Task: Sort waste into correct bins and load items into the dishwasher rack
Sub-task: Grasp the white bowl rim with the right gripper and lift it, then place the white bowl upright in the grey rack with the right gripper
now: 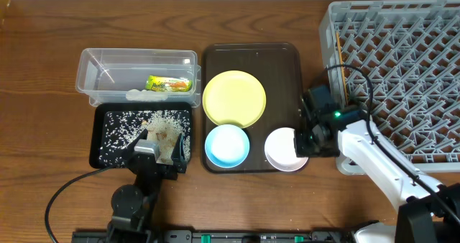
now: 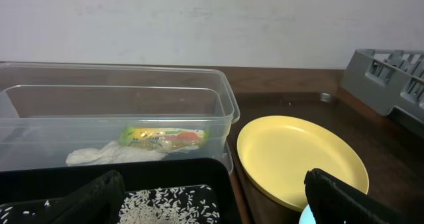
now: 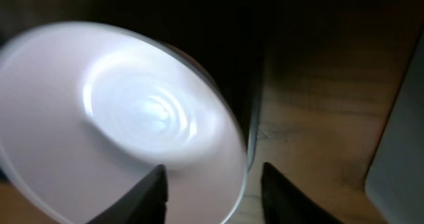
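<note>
The yellow-green wrapper (image 1: pixel 169 83) and the white scrap (image 1: pixel 142 94) lie in the clear tub (image 1: pixel 136 57); both also show in the left wrist view, wrapper (image 2: pixel 164 136) and scrap (image 2: pixel 106 155). Rice scraps (image 1: pixel 126 126) cover the black tray (image 1: pixel 99 146). My left gripper (image 1: pixel 154 144) hangs open and empty over the rice (image 2: pixel 165 204). The yellow plate (image 1: pixel 233 98), blue bowl (image 1: pixel 227 144) and pinkish-white bowl (image 1: pixel 282 149) sit on the brown tray. My right gripper (image 1: pixel 307 139) is closing, its fingers (image 3: pixel 213 174) astride that bowl's right rim (image 3: pixel 132 111). The chopsticks (image 1: pixel 340 60) lie in the grey rack (image 1: pixel 402 70).
The brown serving tray (image 1: pixel 287 63) stands between the bins and the rack. The rack's near corner is right beside my right arm. A black cable (image 1: pixel 68 189) runs over the table at the front left.
</note>
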